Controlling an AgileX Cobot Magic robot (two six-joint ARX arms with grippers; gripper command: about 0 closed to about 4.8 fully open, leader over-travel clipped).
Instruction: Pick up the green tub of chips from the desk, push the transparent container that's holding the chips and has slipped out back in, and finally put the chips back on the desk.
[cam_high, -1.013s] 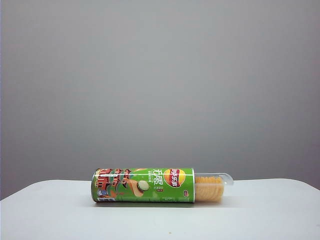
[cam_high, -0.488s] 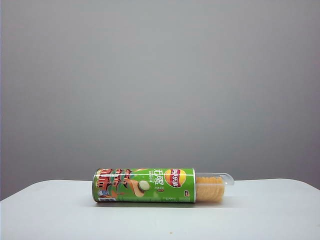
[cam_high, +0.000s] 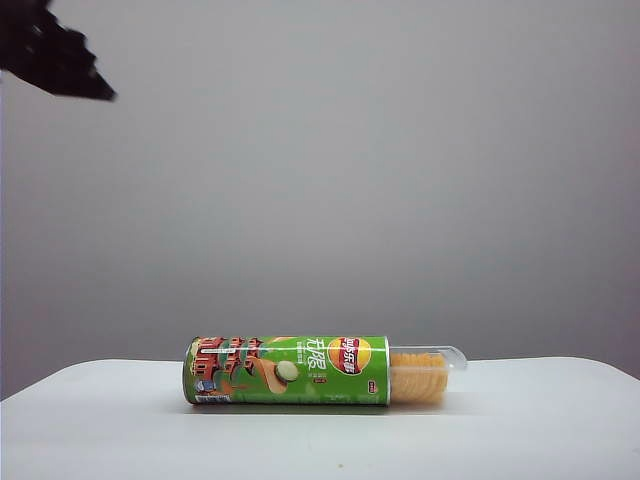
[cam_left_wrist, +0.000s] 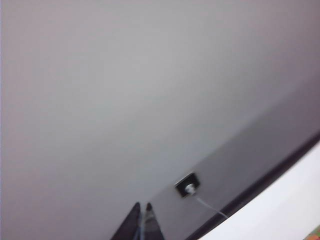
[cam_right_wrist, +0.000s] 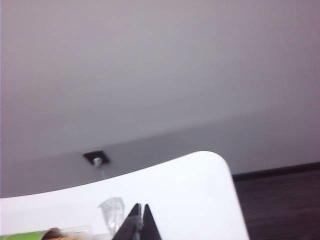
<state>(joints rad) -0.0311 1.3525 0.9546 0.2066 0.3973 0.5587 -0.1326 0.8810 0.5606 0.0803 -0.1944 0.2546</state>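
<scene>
The green tub of chips (cam_high: 287, 370) lay on the worktop (cam_high: 520, 420), lower centre, its transparent container (cam_high: 428, 374) sticking out right. The left claw (cam_left_wrist: 142, 216) and the right claw (cam_right_wrist: 140, 216) were clenched, empty. A careless grasp could roll the tub away.

Bright green on the tub of chips (cam_high: 287, 370), with a red-yellow oval logo, white characters and a red pattern toward the desk's left edge. Orange-yellow on the chips (cam_high: 418, 377) inside the clear transparent container (cam_high: 447, 357). Plain white on the desk (cam_high: 520, 430). Black on the left gripper (cam_left_wrist: 142, 221) and right gripper (cam_right_wrist: 140, 218).
</scene>
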